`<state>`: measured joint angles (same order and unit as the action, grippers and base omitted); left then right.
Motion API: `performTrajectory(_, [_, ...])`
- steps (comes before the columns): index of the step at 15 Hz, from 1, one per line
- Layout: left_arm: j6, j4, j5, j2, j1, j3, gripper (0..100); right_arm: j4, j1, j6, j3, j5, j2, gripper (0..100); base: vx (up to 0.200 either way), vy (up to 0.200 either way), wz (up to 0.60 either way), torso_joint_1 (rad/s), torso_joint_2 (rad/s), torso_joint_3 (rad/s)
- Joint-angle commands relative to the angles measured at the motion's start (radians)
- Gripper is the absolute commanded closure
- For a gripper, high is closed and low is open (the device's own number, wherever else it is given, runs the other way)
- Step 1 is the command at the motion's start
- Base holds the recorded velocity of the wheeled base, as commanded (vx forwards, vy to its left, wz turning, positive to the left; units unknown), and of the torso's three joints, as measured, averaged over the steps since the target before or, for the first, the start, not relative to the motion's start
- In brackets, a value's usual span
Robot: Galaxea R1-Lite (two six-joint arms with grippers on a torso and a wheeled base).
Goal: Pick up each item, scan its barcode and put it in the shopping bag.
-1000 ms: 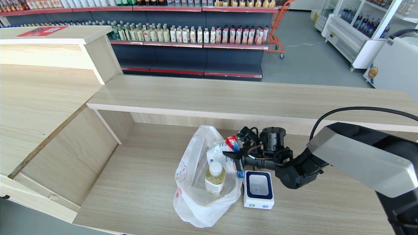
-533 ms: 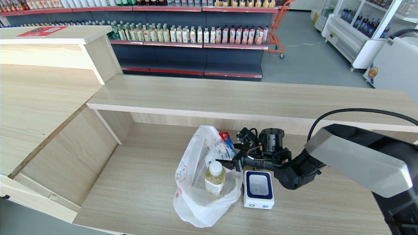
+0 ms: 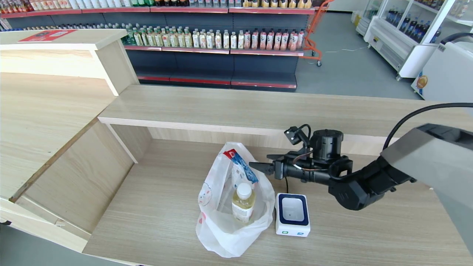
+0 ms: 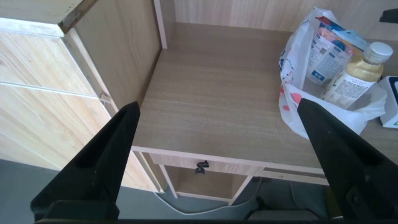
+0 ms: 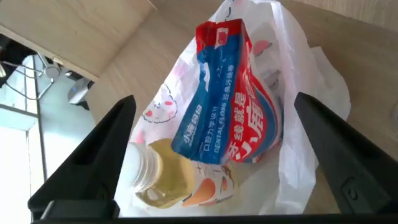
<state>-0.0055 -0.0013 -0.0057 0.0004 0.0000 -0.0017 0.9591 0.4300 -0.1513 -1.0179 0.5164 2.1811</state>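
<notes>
A white plastic shopping bag [image 3: 221, 229] stands open on the lower counter. Inside it a yellow drink bottle [image 3: 243, 203] stands upright, with a red, blue and white dental floss packet [image 3: 240, 168] leaning behind it. My right gripper [image 3: 261, 163] hovers just right of the bag's rim, open, with nothing in it. In the right wrist view that packet [image 5: 227, 93] and bottle [image 5: 155, 180] lie below my right gripper [image 5: 217, 165]. My left gripper [image 4: 217, 168] is open and hangs off the counter's near-left edge, apart from the bag [image 4: 297, 99].
A white barcode scanner [image 3: 292, 214] with a dark blue face sits right beside the bag. A raised counter ledge [image 3: 281, 111] runs behind the work area, and a wooden side wall [image 3: 81, 177] closes the left. Bare counter lies left of the bag.
My right gripper let go of the dental floss packet, which dropped into the bag behind the bottle. The gripper then drew back up and to the right, open.
</notes>
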Motion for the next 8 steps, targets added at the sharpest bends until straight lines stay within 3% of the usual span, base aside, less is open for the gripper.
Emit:
performTrajectory(1, [-0.001, 0.0, 0.0, 0.0, 0.0, 0.0, 0, 0.0, -0.01, -0.021, 0.202, 0.001, -0.227, 0, 0.0, 0.0, 0.0, 0.0, 0.0, 0.0])
performTrajectory(5, [-0.001, 0.0, 0.0, 0.0, 0.0, 0.0, 0, -0.007, -0.109, -0.002, 0.588, -0.006, -0.675, 0, 0.0, 0.0, 0.0, 0.0, 0.0, 0.0])
performTrajectory(7, [-0.001, 0.0, 0.0, 0.0, 0.0, 0.0, 0, -0.039, -0.254, 0.105, 0.739, -0.027, -0.908, 0, 0.0, 0.0, 0.0, 0.0, 0.0, 0.0])
performTrajectory(8, [-0.001, 0.0, 0.0, 0.0, 0.0, 0.0, 0, -0.112, -0.339, 0.153, 0.809, -0.085, -1.026, 0, 0.0, 0.0, 0.0, 0.0, 0.0, 0.0])
